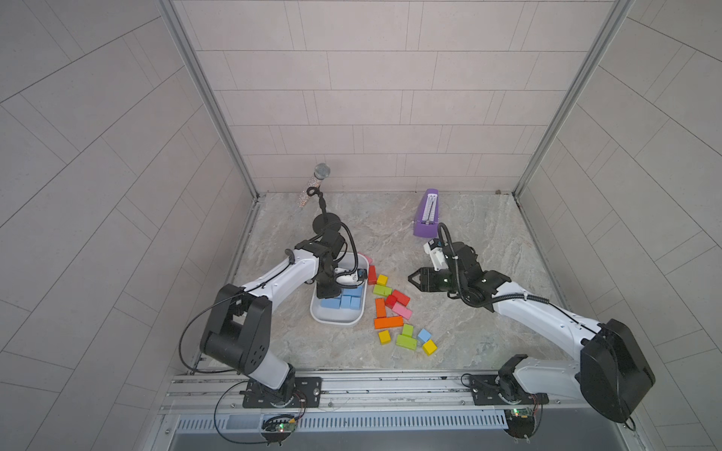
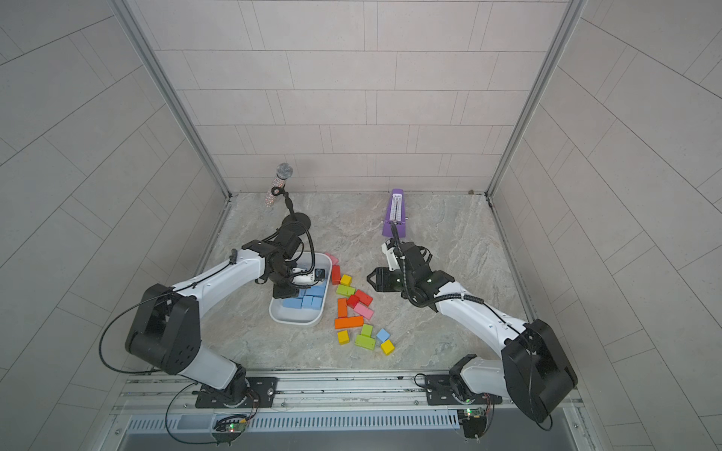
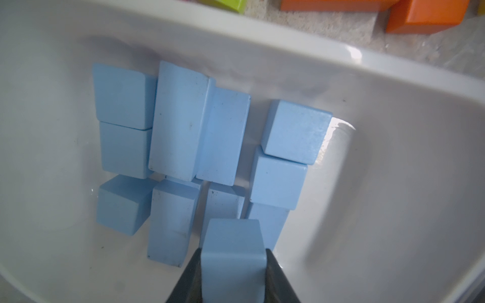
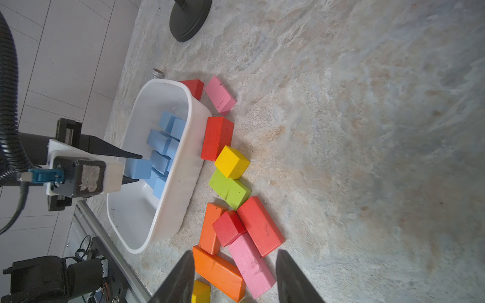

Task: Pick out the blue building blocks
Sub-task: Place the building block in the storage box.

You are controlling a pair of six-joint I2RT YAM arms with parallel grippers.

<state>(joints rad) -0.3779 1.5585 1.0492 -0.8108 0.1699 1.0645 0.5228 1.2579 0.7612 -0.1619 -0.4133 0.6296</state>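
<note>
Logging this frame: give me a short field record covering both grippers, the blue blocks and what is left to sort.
left gripper: shut on a blue block, held over the white tub
right gripper: open, empty, above the table
blue blocks in tub: a tight cluster lying on its floor
blue block still out: one, on the table outside the tub
other colours: red, orange, yellow, green, pink, all outside the tub
background: purple metronome, microphone on stand

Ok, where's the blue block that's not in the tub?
In both top views the loose blue block lies at the near right corner of the pile, beside a green brick and a yellow cube.
</note>
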